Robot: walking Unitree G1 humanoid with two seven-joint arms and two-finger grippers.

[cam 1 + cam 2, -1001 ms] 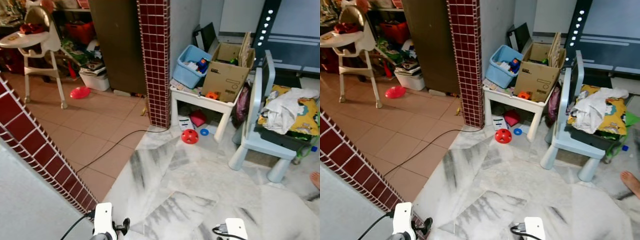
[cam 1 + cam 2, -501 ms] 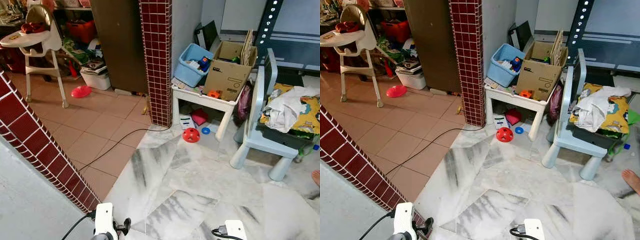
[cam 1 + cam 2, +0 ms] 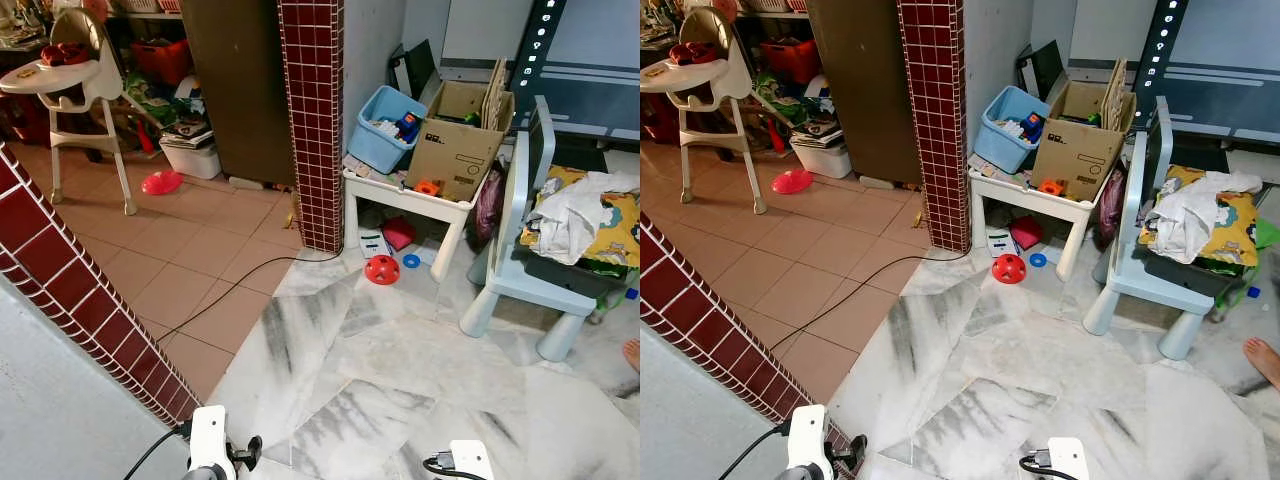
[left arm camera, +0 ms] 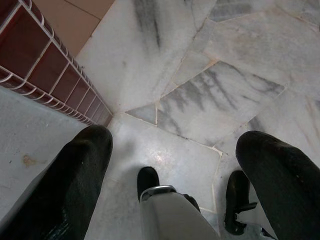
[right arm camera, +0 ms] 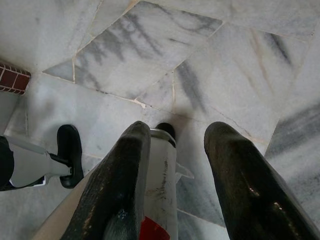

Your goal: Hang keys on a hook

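Both my left hand (image 4: pixel 175 165) and right hand (image 5: pixel 175 165) hang spread and empty above the marble floor (image 3: pixel 400 370) near the red-tiled pillar (image 3: pixel 312 120).

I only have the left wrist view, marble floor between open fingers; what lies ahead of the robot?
Observer: A small white table stands ahead beside a red-tiled pillar, bearing a blue bin and a cardboard box.
Operator: Anything on the floor before it?
Observer: A red ball lies on the marble in front of the table.
Operator: And the other arm?
Observer: The right gripper hangs over the marble, fingers open, holding nothing.
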